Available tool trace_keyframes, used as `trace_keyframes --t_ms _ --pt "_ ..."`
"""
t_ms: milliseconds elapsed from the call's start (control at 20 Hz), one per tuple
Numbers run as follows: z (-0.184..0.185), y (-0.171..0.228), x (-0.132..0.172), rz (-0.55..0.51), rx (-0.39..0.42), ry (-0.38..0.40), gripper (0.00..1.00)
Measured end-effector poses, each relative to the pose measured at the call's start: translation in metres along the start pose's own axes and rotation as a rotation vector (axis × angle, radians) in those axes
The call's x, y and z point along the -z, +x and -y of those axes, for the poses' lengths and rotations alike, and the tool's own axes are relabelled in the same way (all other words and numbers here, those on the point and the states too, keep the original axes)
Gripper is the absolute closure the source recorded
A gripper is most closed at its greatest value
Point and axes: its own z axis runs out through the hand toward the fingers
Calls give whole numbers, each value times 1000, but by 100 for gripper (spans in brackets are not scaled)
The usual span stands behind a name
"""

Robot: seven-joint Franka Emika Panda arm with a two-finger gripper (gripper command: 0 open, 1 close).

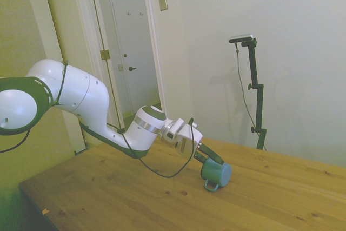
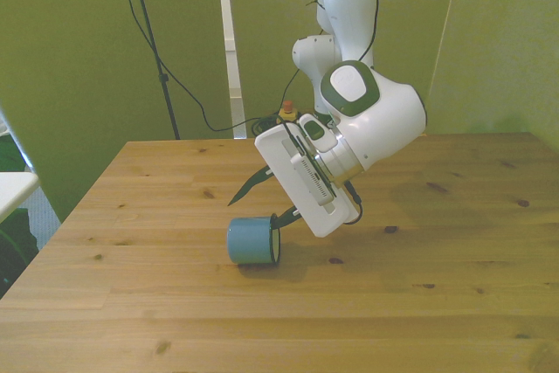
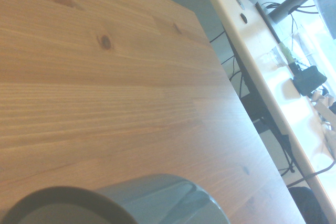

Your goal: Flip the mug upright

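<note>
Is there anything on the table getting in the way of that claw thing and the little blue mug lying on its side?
Nothing visible stands between them. The gripper is already at the mug, one finger at its rim, with the mug lying on its side on the wooden table. The surface around it is bare wood, so nothing blocks setting it upright.

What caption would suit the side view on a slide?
White robot arm reaches low across the wooden table, its gripper at a teal mug lying on its side.
</note>
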Motion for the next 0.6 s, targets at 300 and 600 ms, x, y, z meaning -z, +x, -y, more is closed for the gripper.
trace_keyframes --t_ms 300,600 --pt "0 -6 -9 5 8 -14 100" --pt "0 -2 -13 3 0 -19 100"
